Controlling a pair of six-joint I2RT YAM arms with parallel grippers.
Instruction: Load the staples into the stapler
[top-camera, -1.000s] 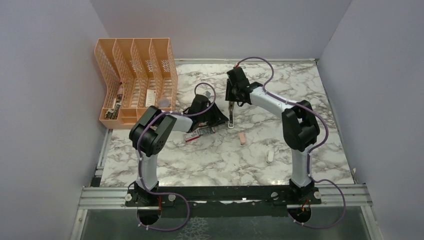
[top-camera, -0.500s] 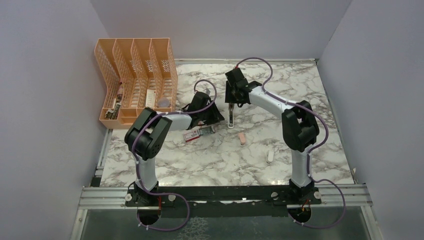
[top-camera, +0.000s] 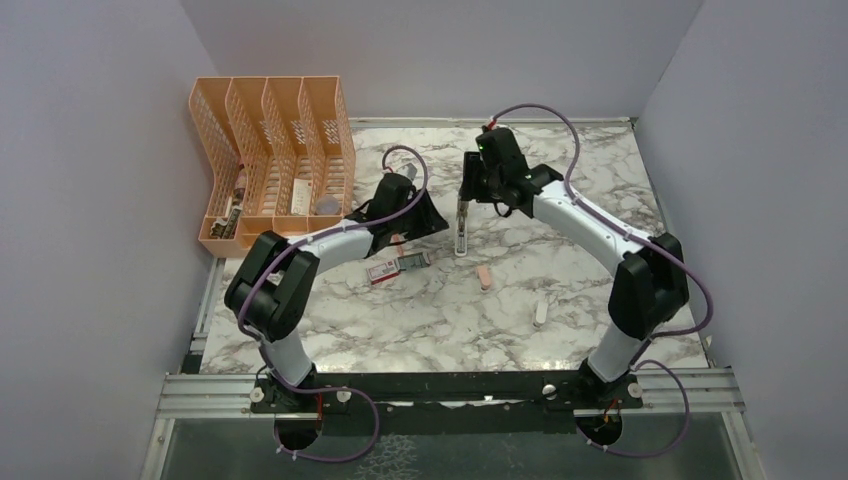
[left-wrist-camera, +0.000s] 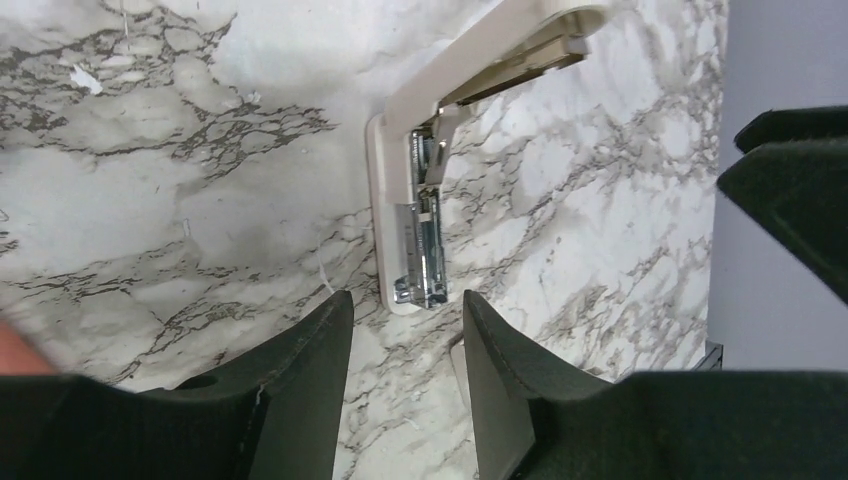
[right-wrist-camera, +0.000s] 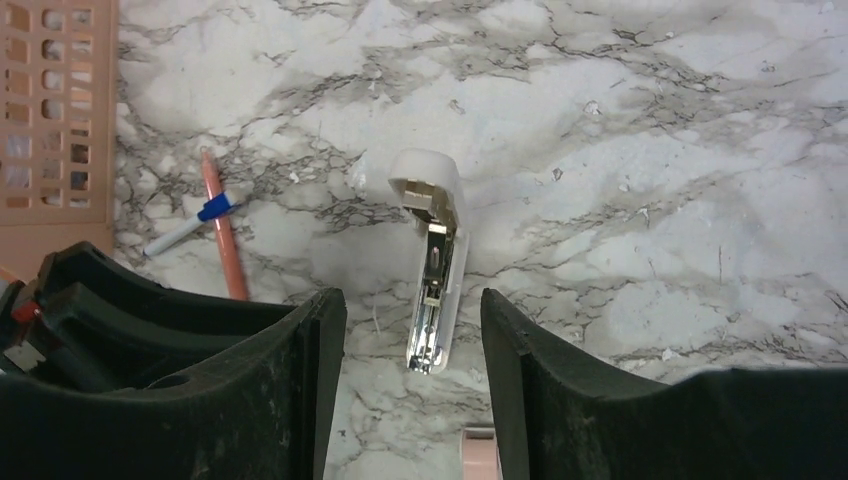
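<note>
The white stapler (top-camera: 461, 232) lies hinged open on the marble table, silver inner rail up. It shows in the left wrist view (left-wrist-camera: 418, 240) and the right wrist view (right-wrist-camera: 434, 275). My left gripper (left-wrist-camera: 405, 297) is open and empty, just left of the stapler (top-camera: 424, 218). My right gripper (right-wrist-camera: 412, 300) is open and empty, above the stapler's far end (top-camera: 468, 193). The red-and-white staple box (top-camera: 383, 271) lies at the front left of the stapler with a small grey piece (top-camera: 416, 260) beside it; I cannot tell whether that is the staples.
An orange desk organiser (top-camera: 272, 160) stands at the back left. A pink block (top-camera: 484, 277) lies in front of the stapler, and a small white piece (top-camera: 541, 313) lies nearer the front. An orange pen with a white, blue-capped pen across it lies beside the left gripper.
My left gripper has drawn back from the box and the stapler's near end. My right arm's elbow has swung out to the right and its gripper has risen. The stapler has not moved.
</note>
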